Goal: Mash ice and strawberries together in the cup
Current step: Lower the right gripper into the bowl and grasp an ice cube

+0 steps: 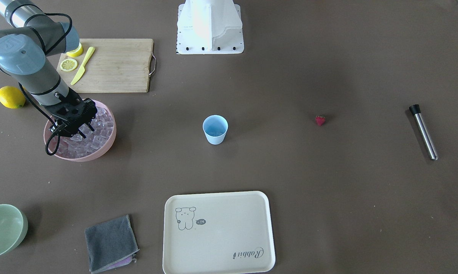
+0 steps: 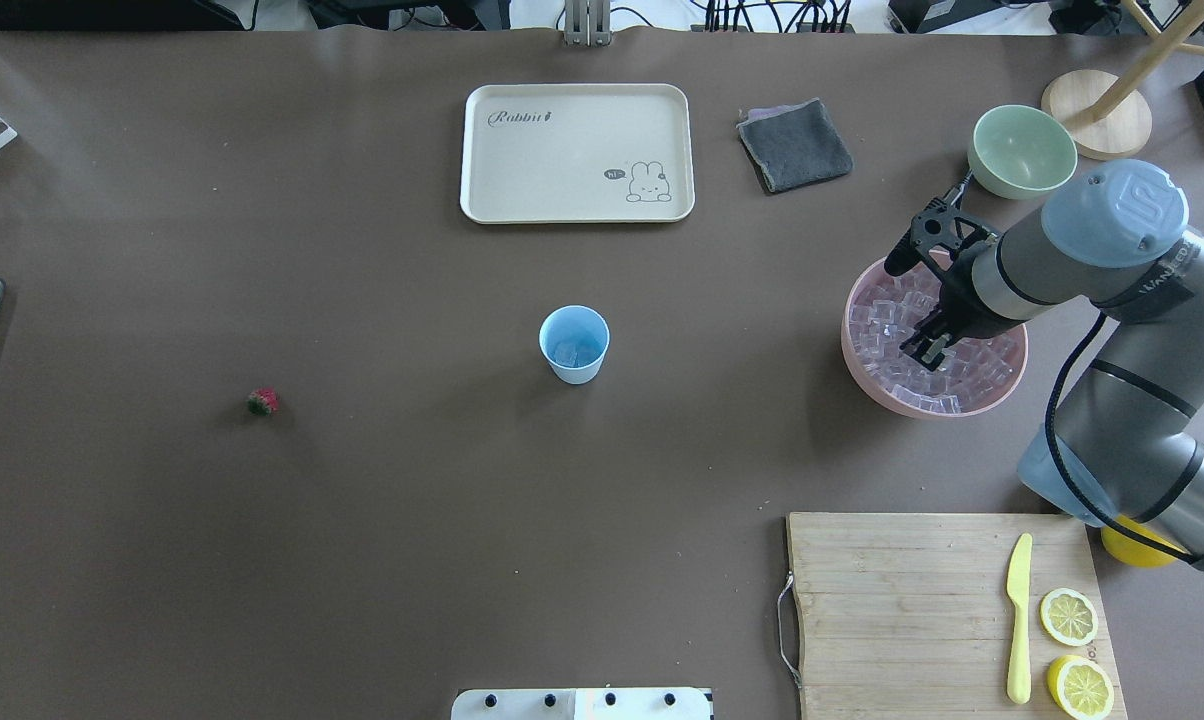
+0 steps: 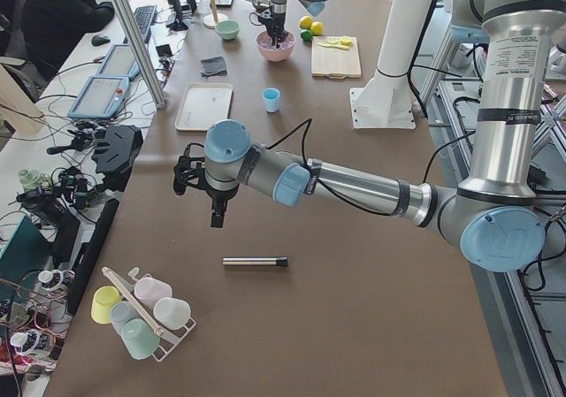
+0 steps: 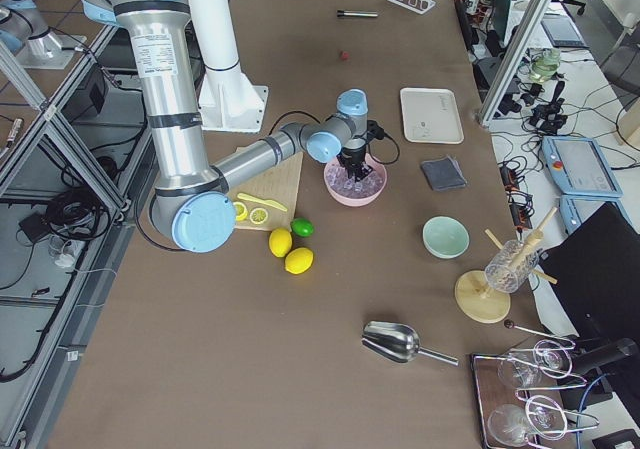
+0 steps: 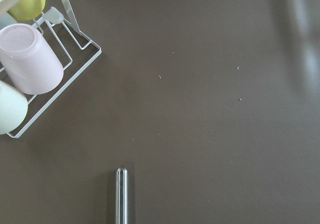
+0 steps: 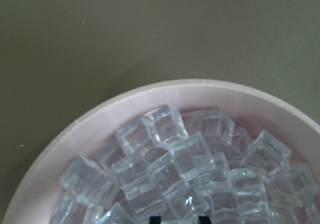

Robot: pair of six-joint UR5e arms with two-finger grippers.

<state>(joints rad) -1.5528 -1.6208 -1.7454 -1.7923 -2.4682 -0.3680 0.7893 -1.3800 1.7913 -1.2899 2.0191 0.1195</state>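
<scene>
My right gripper [image 1: 87, 130] is down in the pink bowl [image 2: 855, 352] among the ice [image 2: 887, 318]. In the right wrist view its two tips stand about one cube apart at the bottom edge [image 6: 178, 218], partly open. The pale-blue cup [image 1: 215, 129] stands upright mid-table with a little ice inside [image 2: 572, 352]. The small red strawberry [image 1: 320, 120] lies alone on the table. My left gripper [image 3: 215, 213] hovers over a metal rod [image 3: 255, 261]; it shows only in the exterior left view, and it is open.
A cutting board [image 1: 115, 64] with lemon slices and a yellow knife [image 1: 82, 65] lies behind the bowl, a whole lemon [image 1: 10, 97] beside it. A cream tray [image 1: 217, 232], grey cloth [image 1: 111, 243] and green bowl [image 1: 2, 228] sit along the far side. A cup rack [image 5: 30, 64] is near the rod.
</scene>
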